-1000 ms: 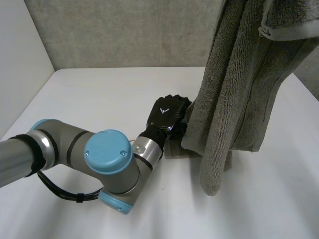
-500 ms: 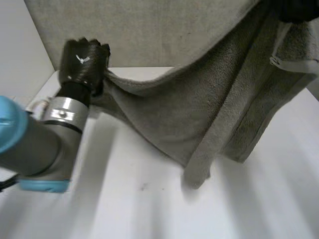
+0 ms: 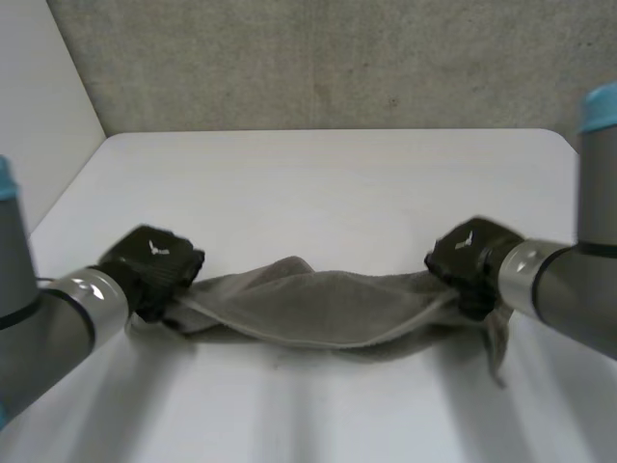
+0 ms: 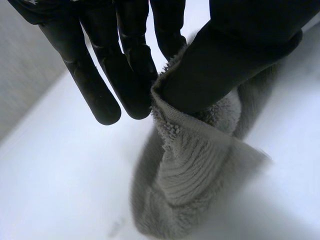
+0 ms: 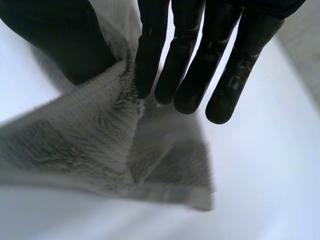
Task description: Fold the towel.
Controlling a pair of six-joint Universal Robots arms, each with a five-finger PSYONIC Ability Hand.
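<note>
Bright even light, with soft shadow under the towel [image 3: 318,311]

The towel [image 3: 318,309] is grey terry cloth with a thick looped pile and a flat hem along its edge. It is stretched sideways as a long, narrow, bunched band over the near part of the white table [image 3: 318,183]. Its middle sags low onto the tabletop. The left hand [image 3: 154,270] pinches one end and the right hand [image 3: 472,260] pinches the other. Past the right hand a short tail hangs down.
</note>
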